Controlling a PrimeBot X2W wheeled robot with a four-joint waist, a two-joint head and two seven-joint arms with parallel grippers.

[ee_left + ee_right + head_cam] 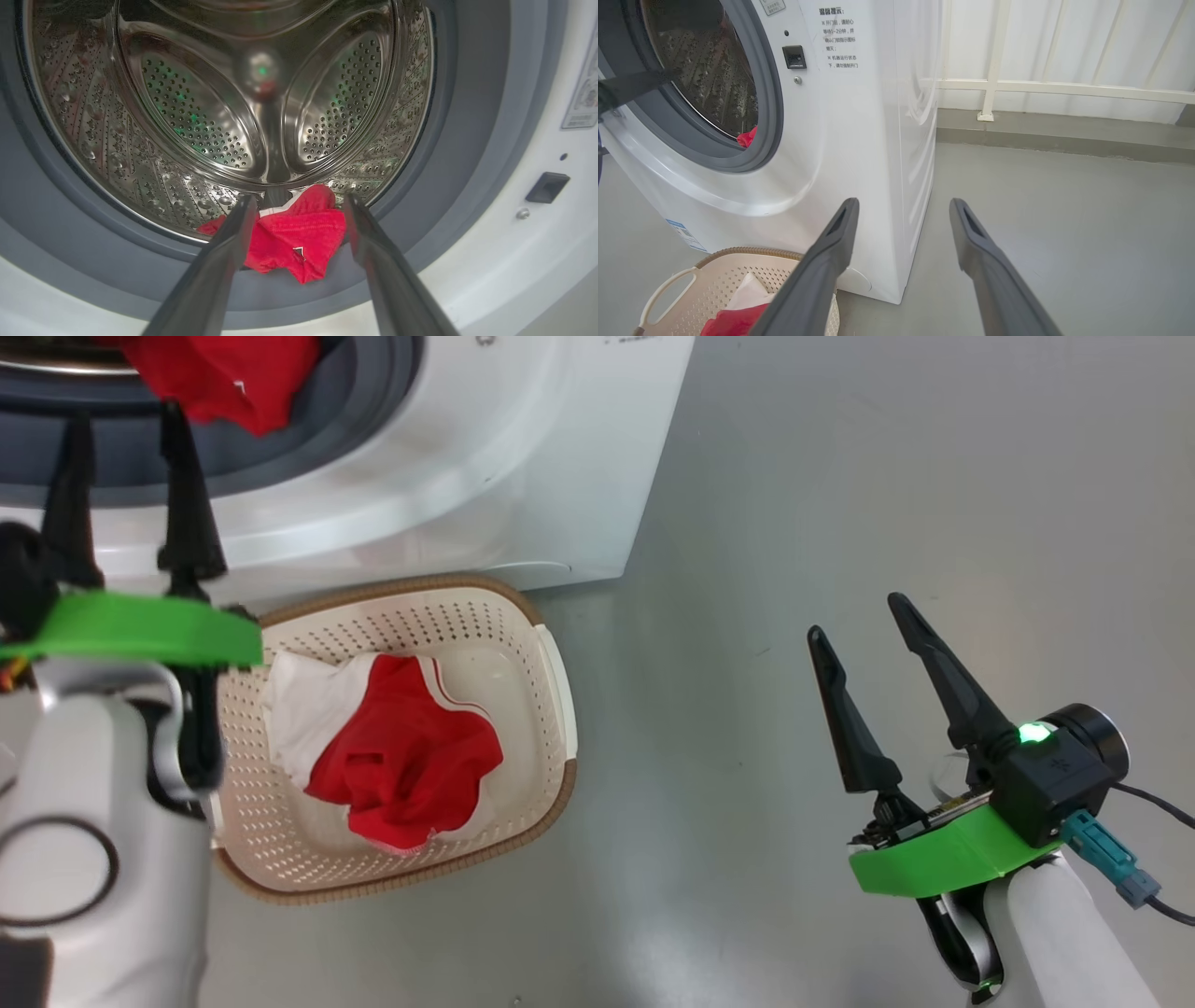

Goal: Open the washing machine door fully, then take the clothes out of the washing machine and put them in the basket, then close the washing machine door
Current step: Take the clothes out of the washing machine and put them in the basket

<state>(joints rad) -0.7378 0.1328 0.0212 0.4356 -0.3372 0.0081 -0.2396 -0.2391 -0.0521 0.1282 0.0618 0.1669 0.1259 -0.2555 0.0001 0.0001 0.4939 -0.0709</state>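
The washing machine [485, 457] stands with its round opening uncovered; its door is out of view. A red garment [294, 238] lies on the grey seal at the bottom lip of the steel drum [201, 116]; the head view shows the same garment [224, 378]. My left gripper [299, 200] is open just in front of it, one finger on each side, not touching. The head view has the left gripper [126, 425] at the opening. Red and white clothes [411, 756] lie in the basket [439, 586] on the floor below. My right gripper [857, 618] hangs open and empty over the floor.
Grey floor [840, 476] spreads to the right of the washer. In the right wrist view, the washer's white side [896, 140] is close ahead, the basket [747, 252] sits at lower left, and a pale wall with a railing [1064, 86] stands behind.
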